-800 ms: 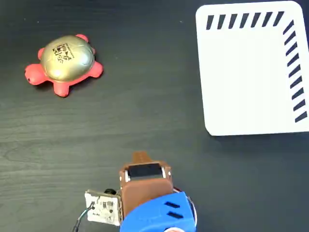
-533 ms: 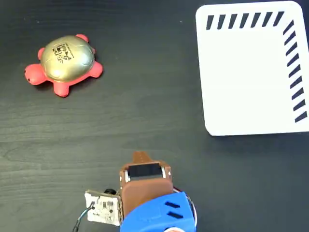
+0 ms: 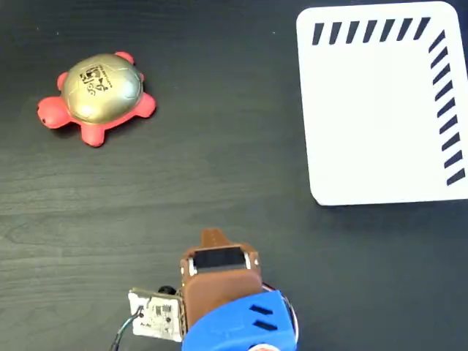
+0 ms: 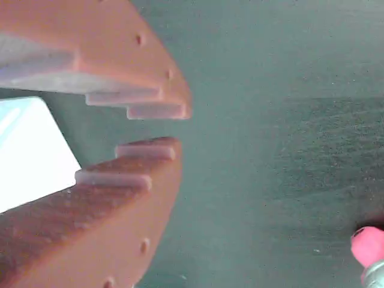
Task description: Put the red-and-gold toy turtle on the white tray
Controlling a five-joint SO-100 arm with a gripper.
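The red-and-gold toy turtle (image 3: 99, 91) sits on the dark table at the upper left of the fixed view, gold shell up with its black mark showing. The white tray (image 3: 373, 117), striped black along two edges, lies at the upper right with nothing on it. My gripper (image 3: 212, 235) is low in the middle, far from both, pointing up the picture. In the wrist view the gripper (image 4: 174, 128) is partly open, with a clear gap between the brown tips and nothing in it. A red turtle foot (image 4: 369, 246) peeks in at the lower right, and a tray corner (image 4: 30, 156) shows at the left.
A small circuit board with wires (image 3: 155, 316) hangs at the arm's left side beside the blue wrist housing (image 3: 241, 325). Bare dark wood-grain table (image 3: 219, 146) stretches between the turtle and the tray.
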